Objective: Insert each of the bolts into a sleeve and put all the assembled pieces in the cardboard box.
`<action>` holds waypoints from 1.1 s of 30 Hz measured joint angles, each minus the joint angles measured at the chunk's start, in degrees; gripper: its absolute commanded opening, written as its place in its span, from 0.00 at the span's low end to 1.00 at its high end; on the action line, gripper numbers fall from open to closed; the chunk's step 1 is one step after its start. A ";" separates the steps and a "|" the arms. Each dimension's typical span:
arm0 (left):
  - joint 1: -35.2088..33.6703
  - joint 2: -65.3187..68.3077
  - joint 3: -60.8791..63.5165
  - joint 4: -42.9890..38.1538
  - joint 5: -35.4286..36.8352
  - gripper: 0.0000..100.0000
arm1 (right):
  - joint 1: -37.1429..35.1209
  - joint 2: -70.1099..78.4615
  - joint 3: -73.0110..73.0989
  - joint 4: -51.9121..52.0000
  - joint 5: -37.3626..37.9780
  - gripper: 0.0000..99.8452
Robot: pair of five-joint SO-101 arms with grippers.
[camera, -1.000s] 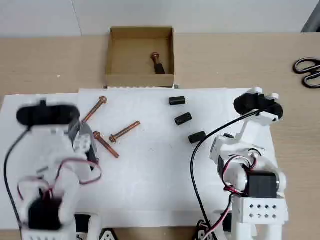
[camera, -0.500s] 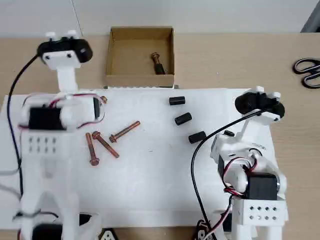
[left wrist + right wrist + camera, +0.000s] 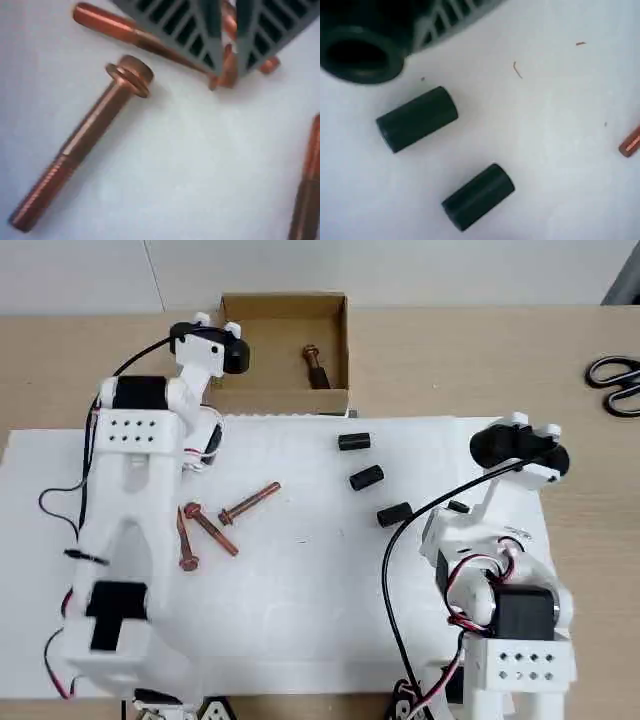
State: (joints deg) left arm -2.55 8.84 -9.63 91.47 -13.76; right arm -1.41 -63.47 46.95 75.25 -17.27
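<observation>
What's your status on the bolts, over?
Left gripper down over a copper bolt, grip unconfirmed. Right gripper beside the black sleeves. One sleeved bolt in the cardboard box. Other loose bolts crowd the pick.

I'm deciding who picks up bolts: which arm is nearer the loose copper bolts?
Left. The left gripper hangs right over the bolts; the right arm stands across the white sheet, beside the black sleeves.
</observation>
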 measured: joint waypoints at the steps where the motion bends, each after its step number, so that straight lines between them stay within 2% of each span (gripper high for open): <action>1: -0.70 1.58 -1.32 0.00 -0.35 0.01 | 0.00 0.00 0.44 0.00 0.00 0.00; 5: -4.22 8.70 -7.30 0.00 -4.31 0.09 | 0.09 0.00 1.85 0.00 0.00 0.00; 9: -7.03 15.12 -13.63 1.67 -7.47 0.10 | 0.09 0.00 1.93 0.00 0.00 0.00; 13: -6.86 19.87 -20.13 4.75 -11.52 0.10 | 0.09 0.00 1.93 0.00 0.00 0.00; 19: -6.95 25.85 -26.90 5.36 -12.13 0.13 | 0.09 0.00 1.93 0.00 0.00 0.00; 33: -3.87 29.27 -28.31 4.48 -12.40 0.13 | 0.09 0.00 1.93 0.00 0.00 0.00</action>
State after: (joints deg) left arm -6.42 38.11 -37.93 95.96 -26.15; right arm -1.32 -63.47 48.88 75.25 -17.27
